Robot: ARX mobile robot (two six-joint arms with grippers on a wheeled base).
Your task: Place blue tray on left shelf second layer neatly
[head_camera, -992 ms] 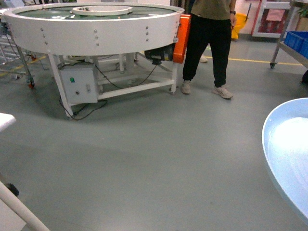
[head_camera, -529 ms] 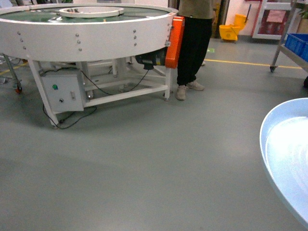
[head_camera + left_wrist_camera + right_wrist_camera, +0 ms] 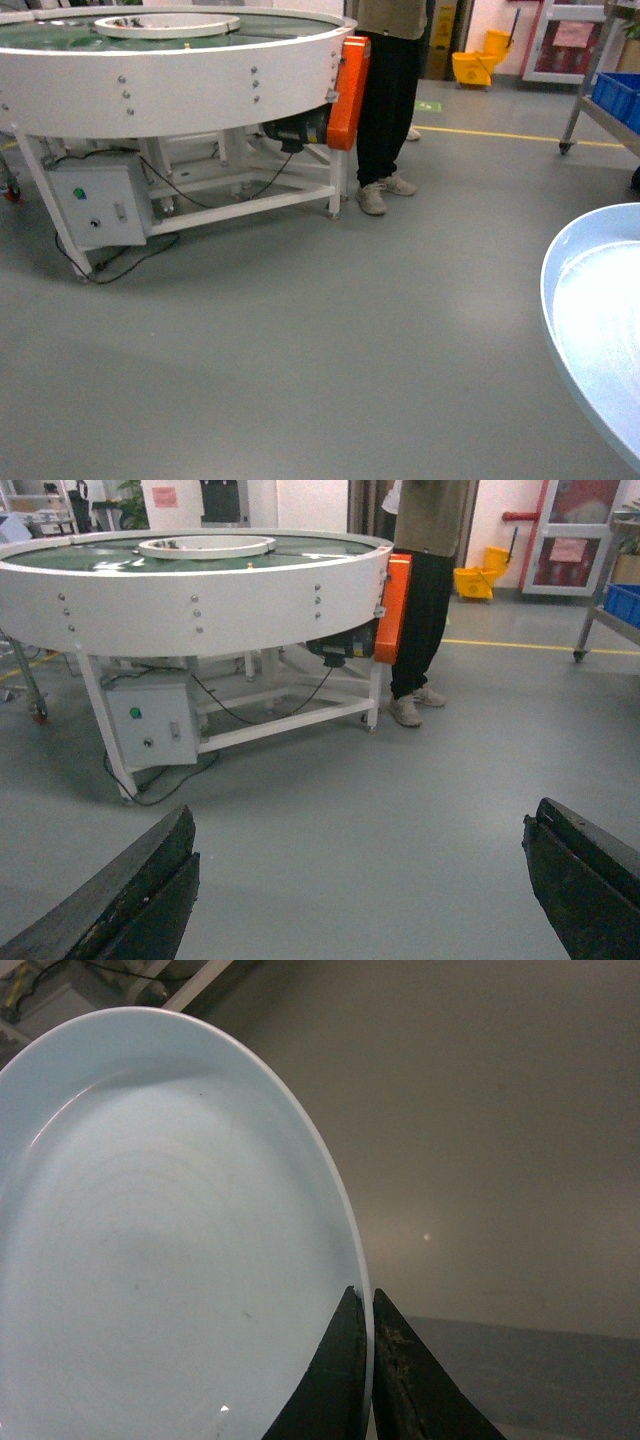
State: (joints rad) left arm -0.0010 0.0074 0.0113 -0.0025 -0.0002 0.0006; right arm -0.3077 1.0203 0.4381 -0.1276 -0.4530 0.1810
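Observation:
The blue tray (image 3: 600, 320), pale and glossy, fills the right edge of the head view, held above the grey floor. In the right wrist view the tray (image 3: 170, 1240) takes up the left half, and my right gripper (image 3: 368, 1305) is shut on its rim, one finger inside the rim and one outside. My left gripper (image 3: 362, 815) is open, its two black fingers (image 3: 140, 890) wide apart with only floor between them. Neither gripper itself shows in the head view. The left shelf second layer is out of view.
A big round white conveyor table (image 3: 170, 70) with a grey control box (image 3: 95, 205) and loose cables stands ahead on the left. A person in black trousers (image 3: 385, 100) stands beside its orange guard (image 3: 345, 80). A wheeled steel rack with a blue bin (image 3: 615, 95) is far right.
In the head view the round table and the person have slid left, and the person has stepped closer to the table. The tray stays at the right edge, still gripped.

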